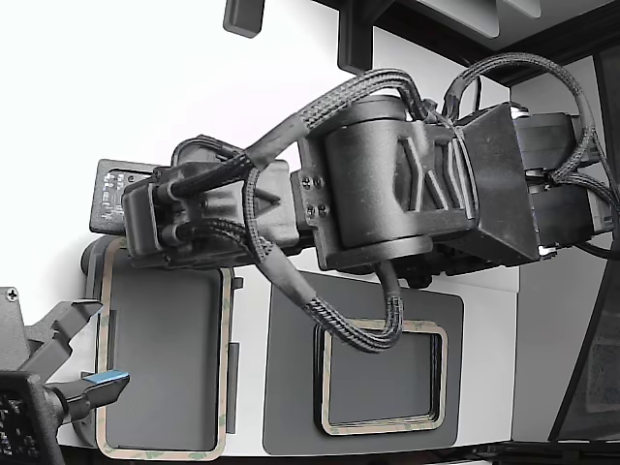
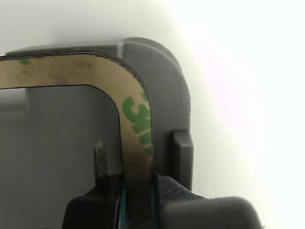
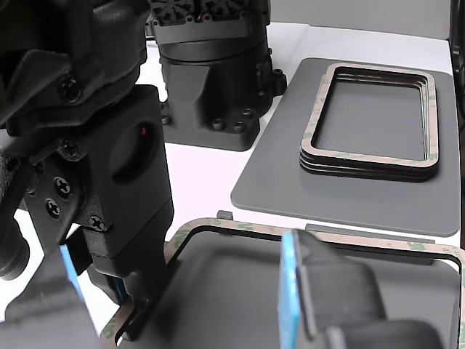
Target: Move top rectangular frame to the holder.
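The top rectangular frame (image 1: 160, 451), thin and tan with green mottling, lies over the light grey holder (image 1: 165, 358) at the exterior view's left, lined up with its outline. My gripper (image 1: 107, 254) is at the frame's far corner, mostly hidden under the wrist. In the wrist view my gripper (image 2: 137, 191) is shut on the frame (image 2: 133, 119), just past its rounded corner, above the holder's corner (image 2: 164, 86). The other view shows the gripper (image 3: 127, 305) on the frame's edge (image 3: 240, 229) over the holder (image 3: 218, 283). I cannot tell whether the frame rests fully in it.
A stack of like frames (image 1: 383, 426) sits on a dark grey mat (image 1: 291, 387) at the exterior view's right, also in the other view (image 3: 370, 163). A second arm's open gripper with blue pads (image 1: 97, 387) hovers at the holder's near left edge. An arm base (image 3: 211, 80) stands behind.
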You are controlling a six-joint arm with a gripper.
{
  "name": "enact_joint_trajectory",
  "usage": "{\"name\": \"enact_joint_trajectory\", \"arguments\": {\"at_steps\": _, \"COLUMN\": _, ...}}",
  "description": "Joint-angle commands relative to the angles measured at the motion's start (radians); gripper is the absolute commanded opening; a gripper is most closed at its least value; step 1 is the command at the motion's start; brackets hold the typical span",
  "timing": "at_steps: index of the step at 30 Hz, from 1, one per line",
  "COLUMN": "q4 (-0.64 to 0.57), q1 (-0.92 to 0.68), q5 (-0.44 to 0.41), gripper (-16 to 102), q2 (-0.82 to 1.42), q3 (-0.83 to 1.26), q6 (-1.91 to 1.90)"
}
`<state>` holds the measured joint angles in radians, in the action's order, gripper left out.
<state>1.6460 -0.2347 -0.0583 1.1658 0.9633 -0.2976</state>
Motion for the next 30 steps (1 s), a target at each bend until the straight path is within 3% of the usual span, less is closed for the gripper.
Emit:
{"name": "enact_joint_trajectory", "arguments": {"at_steps": 1, "q4": 0.009, "q1": 0.015, "q5": -0.003, "gripper": -10, "q2": 0.026, "q3": -0.014, "q6": -0.006}}
{"name": "enact_joint_trajectory", "arguments": {"at_steps": 30, "q4": 0.009, "q1": 0.008, "q5": -0.018, "gripper": -10, "q2": 0.015, "q3": 0.023, "q6": -0.005}}
